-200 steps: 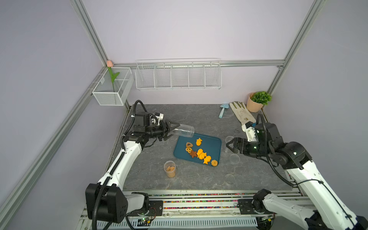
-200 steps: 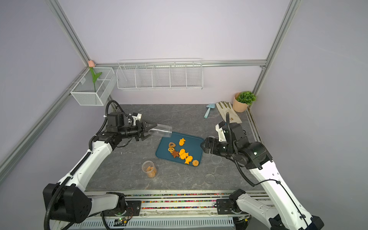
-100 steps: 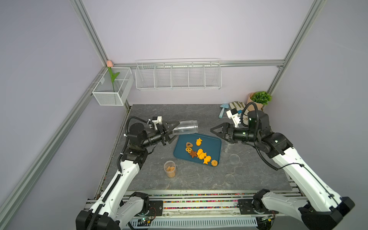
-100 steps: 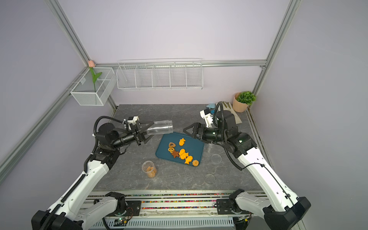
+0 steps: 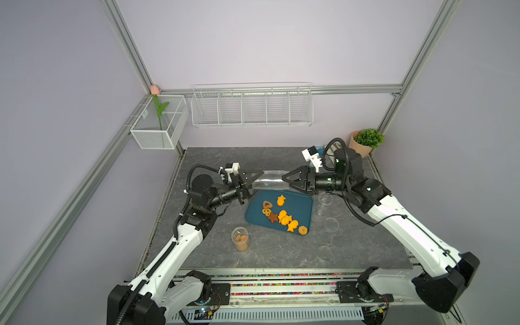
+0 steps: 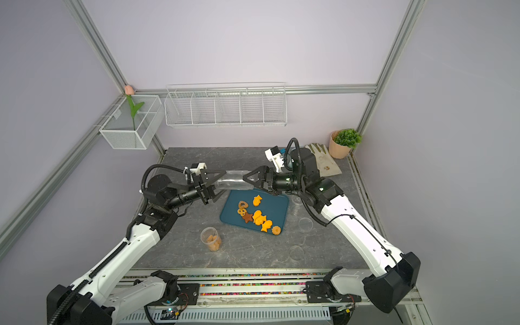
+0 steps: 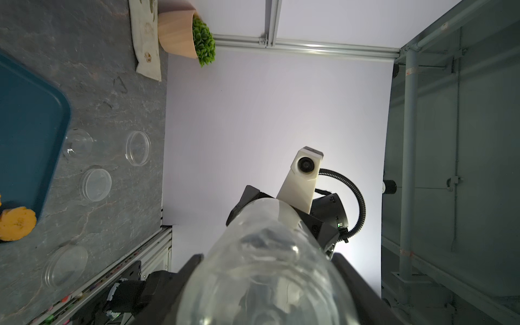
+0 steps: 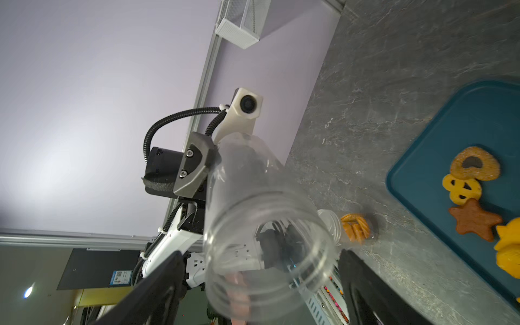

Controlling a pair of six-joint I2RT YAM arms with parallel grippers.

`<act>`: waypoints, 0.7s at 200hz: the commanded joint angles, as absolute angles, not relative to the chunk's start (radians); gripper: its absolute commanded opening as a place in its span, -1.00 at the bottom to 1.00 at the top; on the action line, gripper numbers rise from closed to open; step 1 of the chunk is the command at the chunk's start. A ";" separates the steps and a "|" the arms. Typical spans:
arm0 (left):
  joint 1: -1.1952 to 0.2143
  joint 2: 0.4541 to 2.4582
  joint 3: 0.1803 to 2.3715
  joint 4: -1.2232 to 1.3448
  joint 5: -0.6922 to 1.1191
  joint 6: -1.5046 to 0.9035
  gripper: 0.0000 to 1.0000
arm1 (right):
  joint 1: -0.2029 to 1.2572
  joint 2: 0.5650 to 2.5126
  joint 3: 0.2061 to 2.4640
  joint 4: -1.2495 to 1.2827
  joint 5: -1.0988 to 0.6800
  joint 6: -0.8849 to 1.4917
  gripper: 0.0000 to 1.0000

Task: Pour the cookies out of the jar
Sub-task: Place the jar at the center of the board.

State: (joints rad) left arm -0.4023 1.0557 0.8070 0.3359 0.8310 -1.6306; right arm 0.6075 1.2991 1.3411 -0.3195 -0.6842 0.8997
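With the left gripper, clamps the closed end of the clear jar, level and empty above the far edge of the blue tray. With the right gripper, straddles the jar's open mouth, jaws spread wide, a gap either side, gripping nothing. On the tray: the cookies, eight counted, some overlapping: heart, pretzel, brown star, orange fish and rounds. Near and left of the tray, on the grey surface, one small upright cup with tan biscuits inside. Right of the tray, one upright clear cup and two clear round lids or dishes, cannot tell which. At the far right corner, one potted plant and a pale glove beside it. On the far wall, one long wire rack; at the far left corner, one wire box with a tulip. On a blue label in the right wrist view, print too small to read.
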 commanded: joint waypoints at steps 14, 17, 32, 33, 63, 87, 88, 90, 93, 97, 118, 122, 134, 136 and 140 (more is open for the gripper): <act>-0.407 1.055 0.830 0.400 0.854 -1.660 0.35 | 0.621 1.282 1.327 -0.224 -0.698 1.007 0.77; -0.407 1.055 0.831 0.401 0.856 -1.661 0.35 | 0.621 1.279 1.320 -0.211 -0.697 1.014 0.76; -0.408 1.054 0.831 0.403 0.859 -1.663 0.35 | 0.621 1.279 1.311 -0.183 -0.711 1.043 0.76; -0.407 1.054 0.830 0.403 0.860 -1.664 0.35 | 0.621 1.279 1.312 -0.182 -0.714 1.045 0.76; -0.408 1.053 0.835 0.399 0.875 -1.663 0.35 | 0.652 1.320 1.315 -0.133 -0.782 1.106 0.76; -0.408 1.051 0.831 0.392 0.889 -1.660 0.35 | 0.676 1.339 1.325 -0.175 -0.782 1.105 0.76; -0.407 1.051 0.831 0.392 0.890 -1.660 0.35 | 0.675 1.337 1.325 -0.179 -0.779 1.103 0.76; -0.407 1.050 0.830 0.391 0.890 -1.660 0.35 | 0.677 1.335 1.326 -0.185 -0.774 1.101 0.76; -0.407 1.051 0.830 0.391 0.892 -1.659 0.35 | 0.677 1.333 1.325 -0.195 -0.767 1.096 0.76; -0.408 1.049 0.829 0.391 0.893 -1.658 0.35 | 0.678 1.331 1.325 -0.207 -0.760 1.091 0.76; -0.408 1.046 0.826 0.384 0.903 -1.657 0.35 | 0.678 1.311 1.327 -0.269 -0.724 1.056 0.78; -0.408 1.044 0.824 0.382 0.904 -1.654 0.35 | 0.678 1.306 1.325 -0.275 -0.717 1.053 0.79; -0.408 1.041 0.825 0.367 0.907 -1.645 0.35 | 0.677 1.293 1.318 -0.286 -0.699 1.048 0.83; -0.407 1.041 0.825 0.363 0.908 -1.644 0.35 | 0.677 1.292 1.319 -0.288 -0.697 1.046 0.83; -0.407 1.038 0.826 0.358 0.908 -1.641 0.35 | 0.677 1.289 1.319 -0.291 -0.692 1.044 0.85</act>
State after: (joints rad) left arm -0.4053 1.0561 0.8104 0.3691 0.8791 -1.6405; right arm 0.6750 1.3293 1.3273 -0.2527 -0.7128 1.0203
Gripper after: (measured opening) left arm 0.677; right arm 0.910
